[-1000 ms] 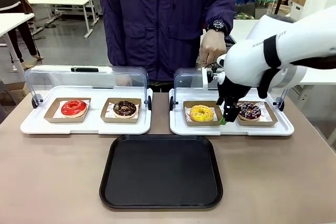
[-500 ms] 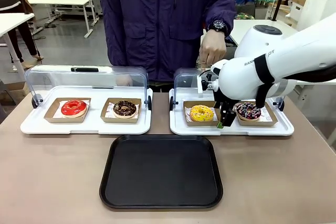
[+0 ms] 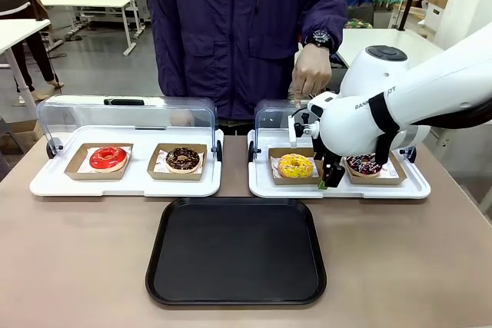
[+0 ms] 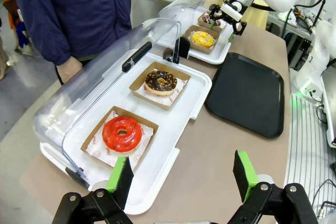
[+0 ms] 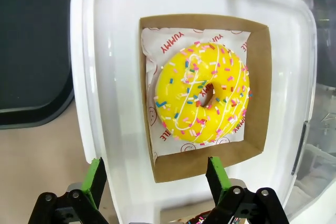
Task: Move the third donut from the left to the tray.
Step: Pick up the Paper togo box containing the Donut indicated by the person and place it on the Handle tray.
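Now R claw just right of yellow donut, jaws wide, nothing held.
I've lowered it beside the drizzled donut; target sits in its white tray, black tray empty. Grasp comes next, prob.

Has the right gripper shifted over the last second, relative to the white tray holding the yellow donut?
Yes. The right gripper, jaws open, has come down toward the white tray, between the dark drizzled donut and the yellow donut.
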Action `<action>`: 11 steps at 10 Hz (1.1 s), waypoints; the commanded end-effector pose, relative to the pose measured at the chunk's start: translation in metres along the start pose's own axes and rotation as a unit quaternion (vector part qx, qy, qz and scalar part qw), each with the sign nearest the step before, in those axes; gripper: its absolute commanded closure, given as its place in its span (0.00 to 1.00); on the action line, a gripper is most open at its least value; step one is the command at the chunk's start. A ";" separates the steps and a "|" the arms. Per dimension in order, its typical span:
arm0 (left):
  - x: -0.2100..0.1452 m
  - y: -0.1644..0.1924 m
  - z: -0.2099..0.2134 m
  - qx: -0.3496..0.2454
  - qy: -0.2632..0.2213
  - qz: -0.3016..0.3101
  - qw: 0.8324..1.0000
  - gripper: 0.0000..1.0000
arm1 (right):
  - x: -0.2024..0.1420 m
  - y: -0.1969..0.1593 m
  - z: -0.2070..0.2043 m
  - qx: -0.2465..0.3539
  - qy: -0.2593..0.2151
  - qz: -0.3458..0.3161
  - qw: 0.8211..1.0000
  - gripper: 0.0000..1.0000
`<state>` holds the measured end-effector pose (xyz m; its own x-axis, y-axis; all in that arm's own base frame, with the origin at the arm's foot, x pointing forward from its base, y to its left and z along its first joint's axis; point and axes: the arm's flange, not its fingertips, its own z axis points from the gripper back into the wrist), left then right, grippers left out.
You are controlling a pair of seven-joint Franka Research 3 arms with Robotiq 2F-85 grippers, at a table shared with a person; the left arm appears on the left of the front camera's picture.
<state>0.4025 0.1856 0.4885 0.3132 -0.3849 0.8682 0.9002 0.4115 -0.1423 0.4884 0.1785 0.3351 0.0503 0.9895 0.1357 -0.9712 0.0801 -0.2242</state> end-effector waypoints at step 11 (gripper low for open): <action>0.001 -0.002 0.001 -0.003 -0.001 -0.005 1.000 0.00 | -0.003 -0.023 -0.027 -0.020 0.019 0.002 1.000 0.00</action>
<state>0.4025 0.1856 0.4885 0.3132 -0.3849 0.8682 0.9002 0.4115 -0.1423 0.5131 0.1736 0.3128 0.0338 0.9941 0.1033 -0.9668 0.0588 -0.2488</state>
